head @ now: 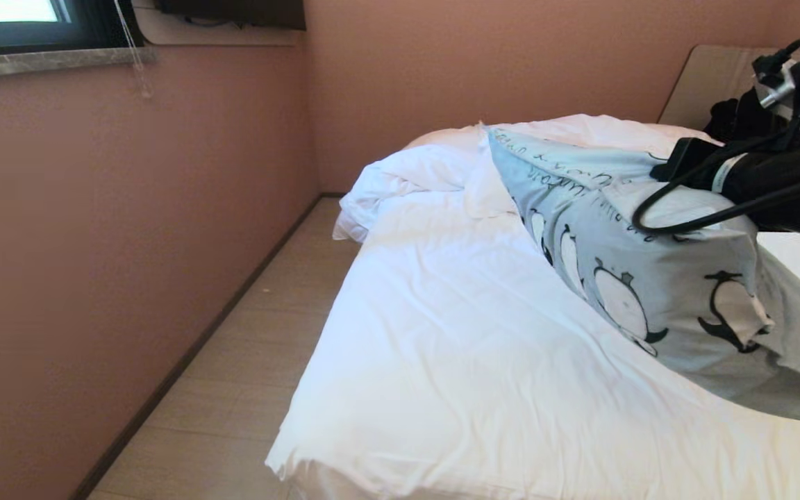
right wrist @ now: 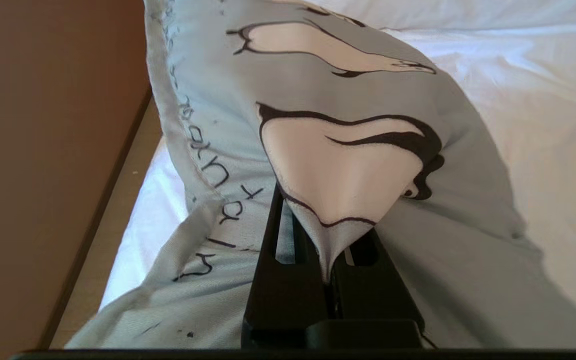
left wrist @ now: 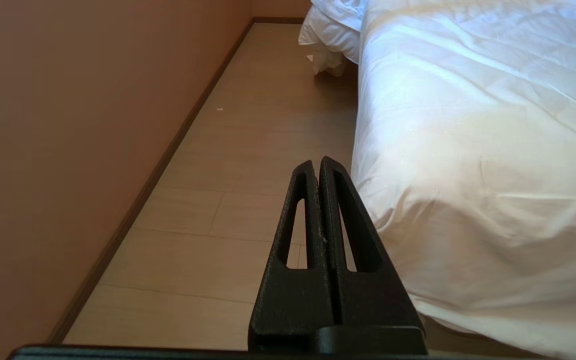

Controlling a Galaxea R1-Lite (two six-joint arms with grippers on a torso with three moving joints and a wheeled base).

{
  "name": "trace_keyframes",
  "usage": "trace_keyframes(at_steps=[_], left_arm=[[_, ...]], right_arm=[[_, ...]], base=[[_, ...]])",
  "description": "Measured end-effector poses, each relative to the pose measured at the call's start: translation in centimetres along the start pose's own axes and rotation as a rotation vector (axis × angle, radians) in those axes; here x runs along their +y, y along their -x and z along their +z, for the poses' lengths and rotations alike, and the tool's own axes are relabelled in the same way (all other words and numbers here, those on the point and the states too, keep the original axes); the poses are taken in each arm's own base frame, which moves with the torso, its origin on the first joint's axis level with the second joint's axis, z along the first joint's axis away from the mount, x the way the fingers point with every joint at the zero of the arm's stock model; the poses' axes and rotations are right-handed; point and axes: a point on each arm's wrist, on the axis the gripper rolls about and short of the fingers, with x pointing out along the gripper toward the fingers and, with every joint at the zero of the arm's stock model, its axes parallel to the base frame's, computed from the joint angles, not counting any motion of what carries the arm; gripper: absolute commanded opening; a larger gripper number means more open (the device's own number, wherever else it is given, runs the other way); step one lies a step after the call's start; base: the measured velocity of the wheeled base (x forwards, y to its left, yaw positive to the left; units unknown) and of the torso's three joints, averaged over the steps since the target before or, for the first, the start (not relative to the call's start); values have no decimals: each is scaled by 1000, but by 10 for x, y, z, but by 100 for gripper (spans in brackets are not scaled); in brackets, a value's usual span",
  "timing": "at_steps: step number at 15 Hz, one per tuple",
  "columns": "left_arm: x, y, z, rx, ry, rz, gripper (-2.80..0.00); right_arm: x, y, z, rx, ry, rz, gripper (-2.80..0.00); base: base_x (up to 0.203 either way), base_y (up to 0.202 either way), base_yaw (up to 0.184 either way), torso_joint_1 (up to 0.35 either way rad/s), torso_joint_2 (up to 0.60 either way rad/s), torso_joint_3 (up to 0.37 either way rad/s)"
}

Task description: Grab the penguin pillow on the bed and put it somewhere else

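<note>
Holding the penguin pillow [right wrist: 328,125] clenched in my right hand [right wrist: 328,270], raised partly off the bed [head: 455,347], I judge that only the placing remains.

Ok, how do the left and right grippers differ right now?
The right gripper is shut on a fold of the penguin pillow, lifted over the bed; the left gripper is shut on nothing. The right works above the mattress; the left hangs over the floor beside the bed. Both are black with fingers together.
</note>
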Motion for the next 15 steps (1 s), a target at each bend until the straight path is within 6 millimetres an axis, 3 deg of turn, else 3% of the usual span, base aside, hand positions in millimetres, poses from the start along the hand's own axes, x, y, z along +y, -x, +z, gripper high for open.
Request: trace_keyframes(at_steps=[6, 11, 15], left_arm=[[0, 0, 0, -1, 0, 0, -280], [0, 0, 0, 0, 0, 0, -280], [0, 0, 0, 0, 0, 0, -280]], right_arm=[[3, 0, -2, 6, 2, 11, -280], [9, -1, -4, 12, 5, 25, -280], [19, -17, -10, 4, 10, -6, -280]], base=[[173, 0, 0, 2, 3, 3], [0, 0, 0, 0, 0, 0], [0, 0, 0, 0, 0, 0]])
